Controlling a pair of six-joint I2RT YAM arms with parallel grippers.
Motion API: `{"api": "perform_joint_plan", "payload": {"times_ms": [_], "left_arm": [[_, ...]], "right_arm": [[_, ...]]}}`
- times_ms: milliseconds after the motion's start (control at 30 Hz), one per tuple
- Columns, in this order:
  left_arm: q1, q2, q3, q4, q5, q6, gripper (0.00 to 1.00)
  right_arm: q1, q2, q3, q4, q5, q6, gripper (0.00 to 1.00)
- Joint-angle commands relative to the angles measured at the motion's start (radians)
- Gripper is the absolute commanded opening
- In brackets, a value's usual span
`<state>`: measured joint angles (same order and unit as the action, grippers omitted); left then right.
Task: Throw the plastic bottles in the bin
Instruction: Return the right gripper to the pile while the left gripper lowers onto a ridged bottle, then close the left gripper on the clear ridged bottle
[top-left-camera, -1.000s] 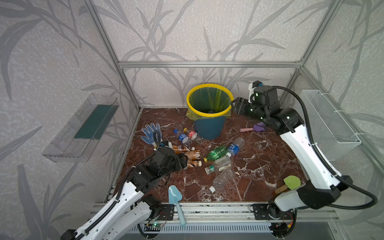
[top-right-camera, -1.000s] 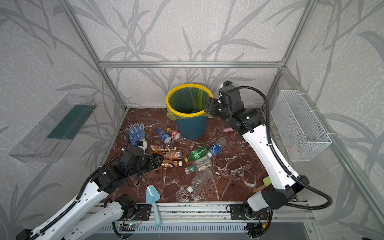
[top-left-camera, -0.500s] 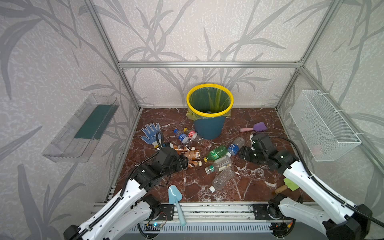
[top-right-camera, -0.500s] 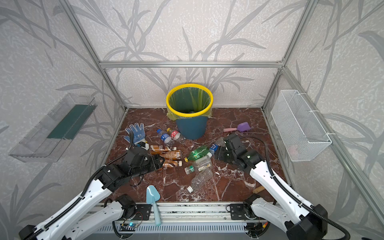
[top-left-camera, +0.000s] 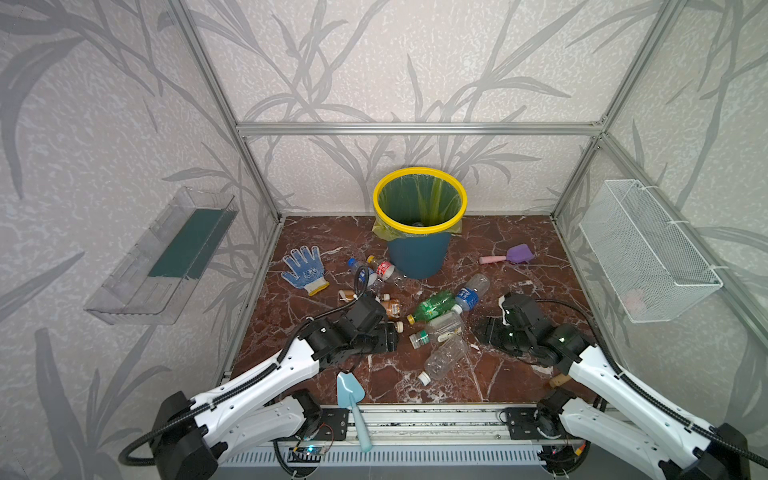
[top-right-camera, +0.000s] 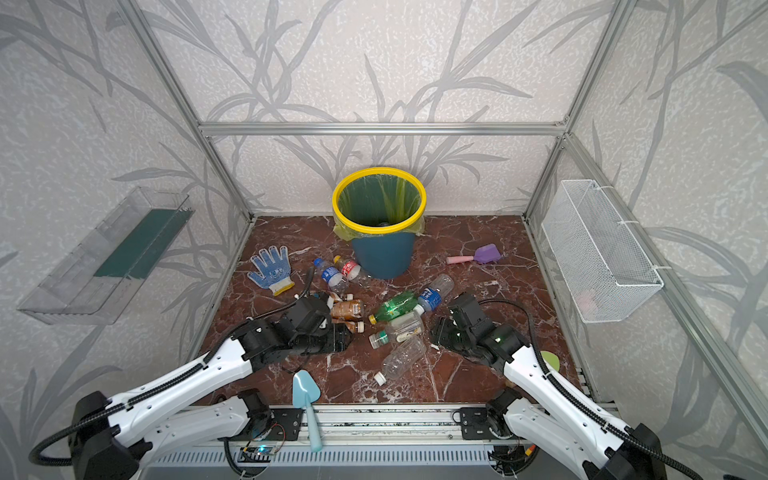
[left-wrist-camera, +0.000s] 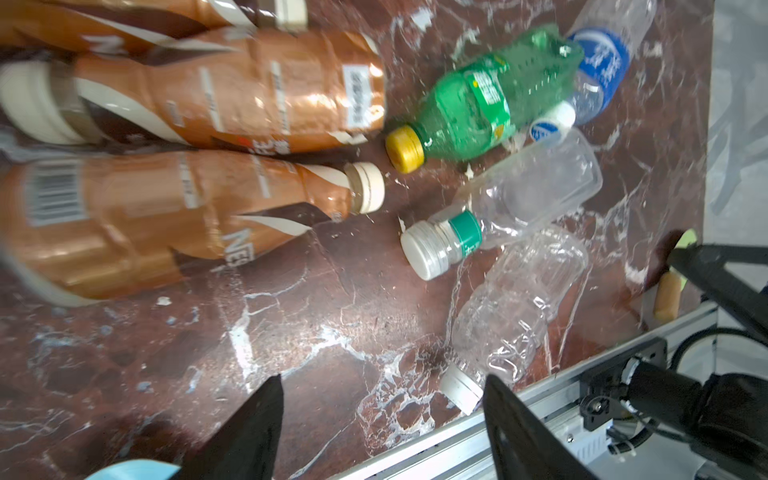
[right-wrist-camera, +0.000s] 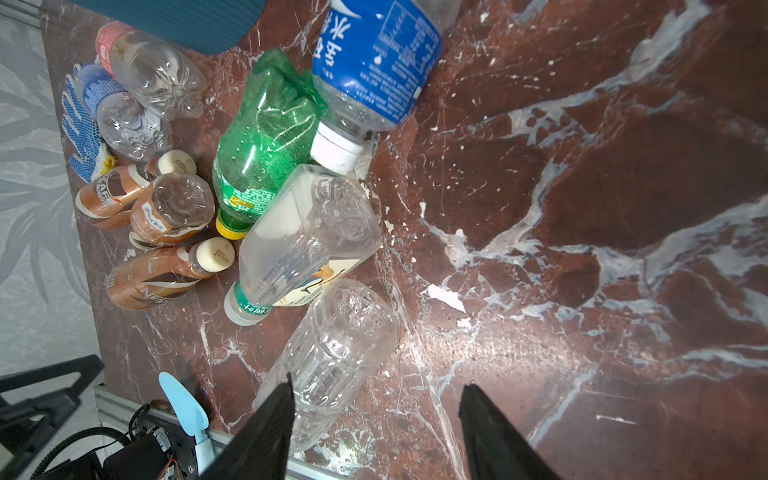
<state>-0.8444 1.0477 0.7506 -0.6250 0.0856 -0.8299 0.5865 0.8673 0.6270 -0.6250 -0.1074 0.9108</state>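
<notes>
Two spread, L end effector, R end effector, bin rim top views only

White shells, black joints and ribbed black cables on left arm and right arm. Black tapered fingers on left gripper and right gripper.

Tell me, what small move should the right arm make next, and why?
Probably slide the right gripper sideways until its open jaws straddle the clear unlabelled bottle: that bottle lies just to one side of them, and they hold nothing.
</notes>
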Motion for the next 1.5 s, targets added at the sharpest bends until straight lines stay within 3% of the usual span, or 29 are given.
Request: {"api": "perform_joint_plan", "payload": {"times_ms": [0,167,567,1033,1467], "left_arm": [[-0.061,0.077,0.054,0.05,0.007,0.039,0.75],[-0.151,0.221,0.131,0.066,0.015,0.084,0.75],[-0.312,0.533,0.35,0.032,-0.024,0.169,0.82],[-0.349,0.715,0.475,-0.05,-0.093,0.214,0.87],[-0.349,0.777,0.51,-0.083,-0.118,0.249,0.77]], "right_arm": [[0.004,-0.026,-0.014,0.026,0.01,0.026,0.64],[-0.02,-0.072,-0.011,-0.029,0.073,0.025,0.64],[-0.152,-0.161,-0.015,-0.11,0.036,-0.015,0.63],[-0.157,-0.175,-0.039,-0.108,0.024,-0.009,0.63],[-0.158,-0.197,-0.063,-0.099,0.01,0.011,0.63]]}}
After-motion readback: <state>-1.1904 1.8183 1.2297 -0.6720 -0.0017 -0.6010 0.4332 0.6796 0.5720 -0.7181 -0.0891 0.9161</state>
